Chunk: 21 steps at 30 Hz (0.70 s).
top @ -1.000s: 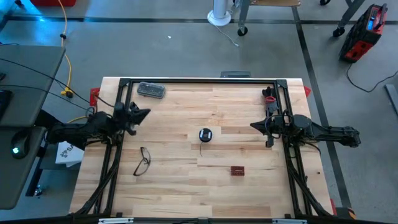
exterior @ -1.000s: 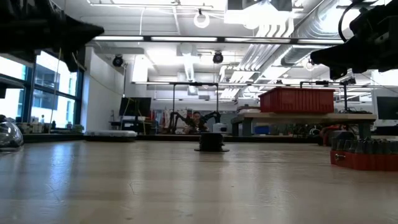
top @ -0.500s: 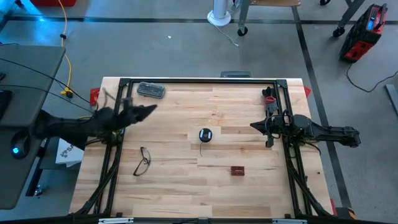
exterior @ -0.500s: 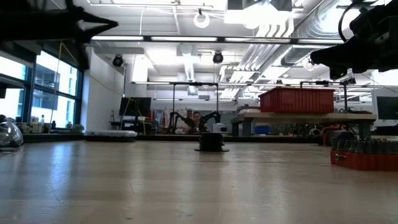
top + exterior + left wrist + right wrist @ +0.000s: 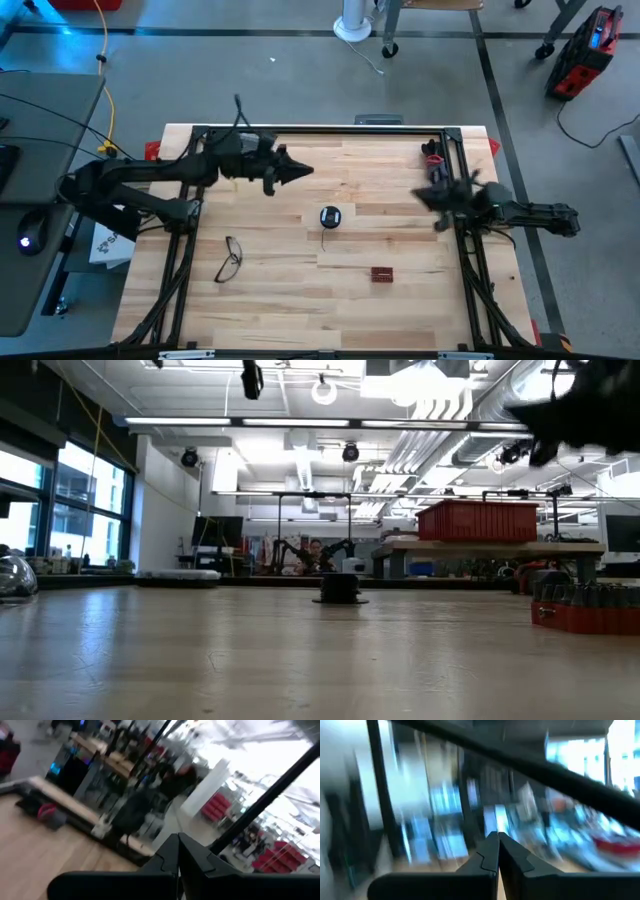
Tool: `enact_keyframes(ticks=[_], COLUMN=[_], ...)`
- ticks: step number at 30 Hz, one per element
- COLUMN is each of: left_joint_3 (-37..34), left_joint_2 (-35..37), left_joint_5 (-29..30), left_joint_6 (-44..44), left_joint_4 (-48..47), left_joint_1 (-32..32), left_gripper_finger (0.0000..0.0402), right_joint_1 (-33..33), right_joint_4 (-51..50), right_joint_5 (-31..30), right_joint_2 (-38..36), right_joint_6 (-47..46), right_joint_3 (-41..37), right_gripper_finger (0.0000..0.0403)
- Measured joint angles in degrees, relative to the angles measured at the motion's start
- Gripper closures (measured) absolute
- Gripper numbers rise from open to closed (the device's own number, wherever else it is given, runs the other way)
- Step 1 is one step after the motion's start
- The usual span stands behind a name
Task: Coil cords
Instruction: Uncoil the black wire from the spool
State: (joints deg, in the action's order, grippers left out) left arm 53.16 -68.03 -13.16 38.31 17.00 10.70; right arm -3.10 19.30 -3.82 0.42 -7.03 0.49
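Pale wooden counter (image 5: 290, 290) carries a small round reel (image 5: 330, 216) near its middle, with the thin dark wire (image 5: 325, 243) trailing from it toward the near edge. Left tool (image 5: 300, 170) hangs beyond the reel, fingers pressed together, empty. Right tool (image 5: 425, 195) hovers by the right frame, likewise closed and empty. Wire probably handles light and limp, snagging easily; the rigid reel looks the surer grip. Much of the wire is too thin to trace.

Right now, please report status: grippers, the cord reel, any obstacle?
Left gripper shut, empty, above the table behind the reel. Right gripper shut, empty, at the right side. Reel untouched at table centre, thin wire trailing forward. Nothing blocks it.
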Motion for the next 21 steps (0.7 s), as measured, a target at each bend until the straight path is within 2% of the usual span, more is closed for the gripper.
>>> enact_keyframes(ticks=[3,5,7,11,15,19,21], left_joint_3=[2.45,2.58,2.54,0.51,-5.62,-11.54,-13.14], left_joint_2=[0.79,2.23,3.58,6.38,6.29,1.73,-0.62], left_joint_5=[-0.16,-0.16,-0.14,0.45,3.97,4.24,3.66], left_joint_6=[-0.02,-0.08,-1.27,-4.39,-1.19,9.39,11.3], left_joint_4=[-6.85,-9.46,-11.37,-10.36,-8.4,-7.28,-7.19], left_joint_1=[1.49,2.56,3.17,3.21,3.17,3.17,3.37], left_gripper_finger=[0.0401,0.0401,0.0401,0.0401,0.0401,0.0401,0.0401], right_joint_1=[-0.01,-0.01,-0.04,-0.01,-0.03,-0.01,-0.01], right_joint_4=[15.07,17.12,16.72,18.54,19.11,13.07,7.69], right_joint_5=[-9.39,-16.66,-18.92,-17.89,-16.11,-6.11,-0.76], right_joint_2=[-0.04,-0.04,0.1,5.71,17.23,31.98,38.29], right_joint_6=[-17.15,-27.27,-31.09,-32.46,-26.81,-16.5,-11.38], right_joint_3=[0.43,1.94,3.31,7.7,16.59,26.92,31.46], right_gripper_finger=[0.0403,0.0403,0.0403,0.0403,0.0403,0.0403,0.0403])
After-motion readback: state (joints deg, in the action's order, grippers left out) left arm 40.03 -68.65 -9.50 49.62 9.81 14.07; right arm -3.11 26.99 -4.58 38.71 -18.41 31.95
